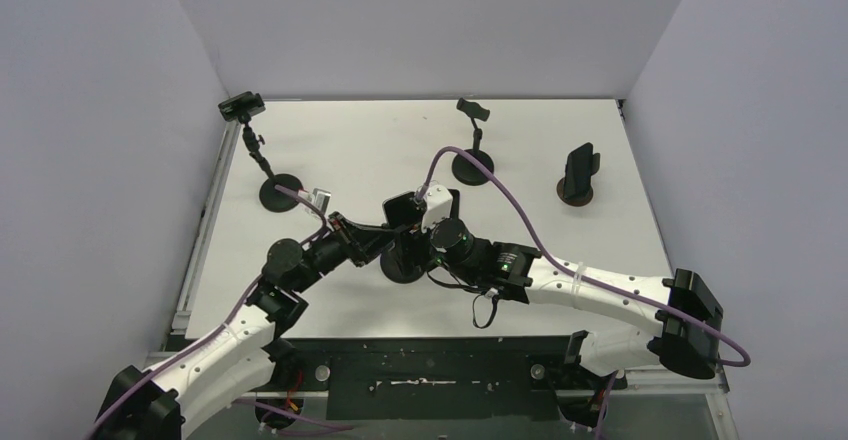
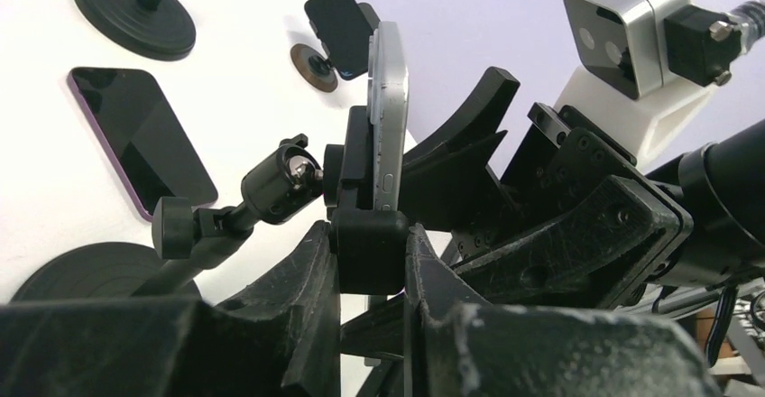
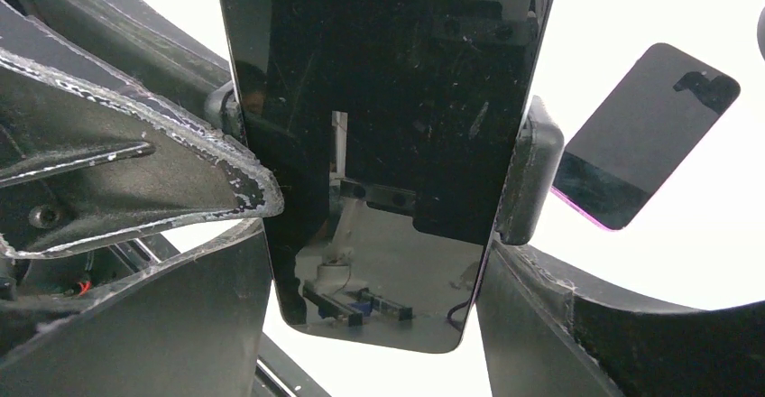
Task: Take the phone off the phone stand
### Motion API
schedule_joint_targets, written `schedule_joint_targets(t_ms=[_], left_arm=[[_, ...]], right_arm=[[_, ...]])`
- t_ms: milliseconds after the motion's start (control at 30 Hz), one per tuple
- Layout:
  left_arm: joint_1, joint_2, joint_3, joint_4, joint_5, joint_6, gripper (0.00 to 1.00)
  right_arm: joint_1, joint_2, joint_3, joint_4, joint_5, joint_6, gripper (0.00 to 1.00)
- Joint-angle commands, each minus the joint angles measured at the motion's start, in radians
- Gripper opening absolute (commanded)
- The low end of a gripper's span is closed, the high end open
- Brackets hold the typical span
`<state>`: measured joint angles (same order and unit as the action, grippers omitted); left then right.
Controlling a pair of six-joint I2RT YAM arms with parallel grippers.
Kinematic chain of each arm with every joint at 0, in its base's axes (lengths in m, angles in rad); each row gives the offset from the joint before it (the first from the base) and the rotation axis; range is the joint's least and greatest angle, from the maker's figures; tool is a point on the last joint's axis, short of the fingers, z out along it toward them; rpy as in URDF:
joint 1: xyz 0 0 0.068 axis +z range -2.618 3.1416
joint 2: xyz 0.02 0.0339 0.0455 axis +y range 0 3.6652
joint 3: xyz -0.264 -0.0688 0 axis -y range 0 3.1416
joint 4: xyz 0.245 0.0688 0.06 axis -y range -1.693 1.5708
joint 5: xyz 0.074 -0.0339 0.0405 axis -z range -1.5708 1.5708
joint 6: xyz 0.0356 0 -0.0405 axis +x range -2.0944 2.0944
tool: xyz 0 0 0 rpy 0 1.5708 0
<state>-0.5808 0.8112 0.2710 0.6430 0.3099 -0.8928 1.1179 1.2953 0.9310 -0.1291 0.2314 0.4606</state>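
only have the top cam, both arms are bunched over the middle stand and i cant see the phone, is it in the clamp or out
Observer: In. Left wrist view: the phone stands upright, edge-on, seated in the stand's clamp.
Operator: what is the left arm doing there
Observer: The left gripper has its fingers pressed on either side of the clamp's lower block.
Operator: and the right one
Observer: Right wrist view: the right gripper has a finger at each long edge of the phone, apparently touching.
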Motion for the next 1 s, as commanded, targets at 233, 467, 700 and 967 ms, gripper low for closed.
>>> schedule_joint_targets(t_ms=[233,467,700,967], left_arm=[[0.002,0.03,-0.112,0.391,-0.04,-0.113,0.0],[0.013,0.224,-0.198,0.797,-0.061,-0.274,0.0],[0.019,0.359,-0.221,1.018,-0.074,-0.334,0.0],[0.024,0.396,-0.239,1.075,-0.095,-0.348,0.0]], right_arm=[[-0.047,-0.044,-0.056,0.042,-0.032,0.055,0.0],[-0.098,-0.075,-0.125,0.107,-0.091,0.112,0.0],[-0.119,-0.112,-0.205,0.224,-0.157,0.155,0.0],[-0.141,-0.158,-0.267,0.314,-0.21,0.184,0.0]])
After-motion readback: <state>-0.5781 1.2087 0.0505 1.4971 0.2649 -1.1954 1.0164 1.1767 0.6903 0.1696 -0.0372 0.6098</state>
